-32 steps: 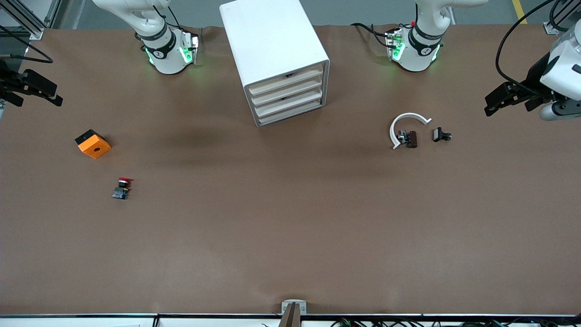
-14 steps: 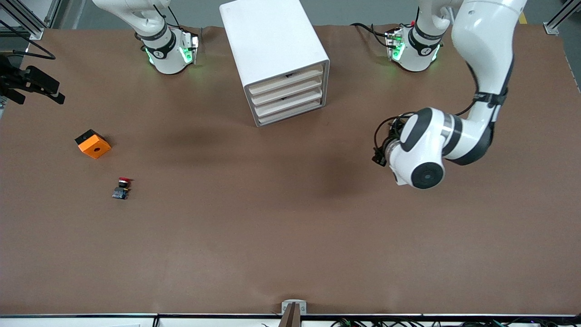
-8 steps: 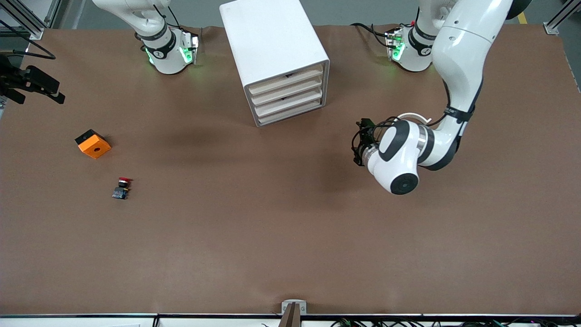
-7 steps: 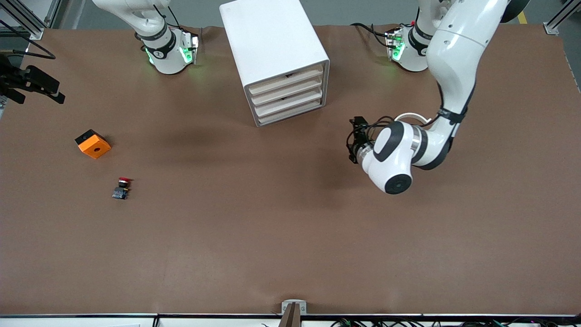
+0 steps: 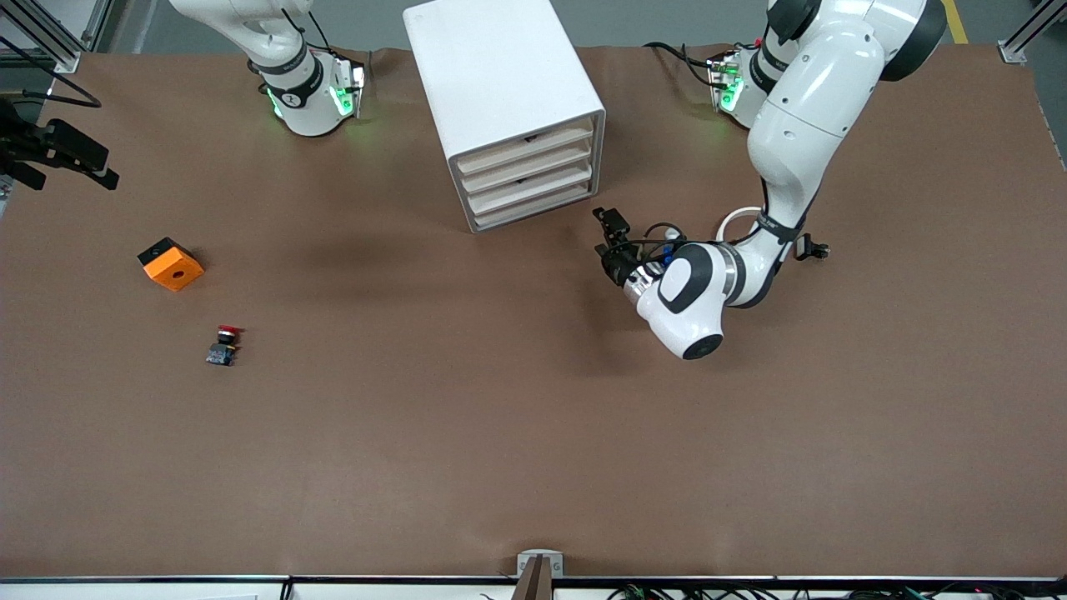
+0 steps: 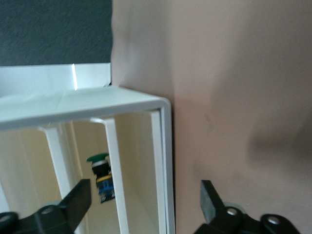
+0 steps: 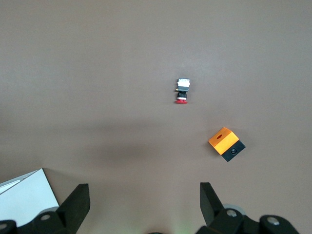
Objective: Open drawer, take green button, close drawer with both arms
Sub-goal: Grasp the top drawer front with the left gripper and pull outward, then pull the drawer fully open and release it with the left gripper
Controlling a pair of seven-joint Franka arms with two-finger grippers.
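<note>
Brown paper covers the worktop (image 5: 467,433), and a white drawer cabinet (image 5: 500,100) stands near the arms' bases, between them, its drawer fronts all flush with the frame. Through the gaps in that front, the left wrist view shows the button (image 6: 101,175) with its green cap lying inside the cabinet. The left arm (image 5: 800,125) reaches down in front of the cabinet, toward the middle of the worktop, and the left end effector (image 5: 613,242) hangs low just beside the cabinet's front corner, fingers (image 6: 78,197) spread apart and holding nothing. The right end effector (image 5: 58,154) waits at the edge of the right arm's end of the worktop, its fingers (image 7: 78,200) also spread wide. Toward that end lie an orange block (image 5: 170,263) with a black side and, nearer the front camera, a red-capped button (image 5: 223,345). A white curved piece (image 5: 733,220) and a small black part (image 5: 813,247) show partly beside the left arm.
</note>
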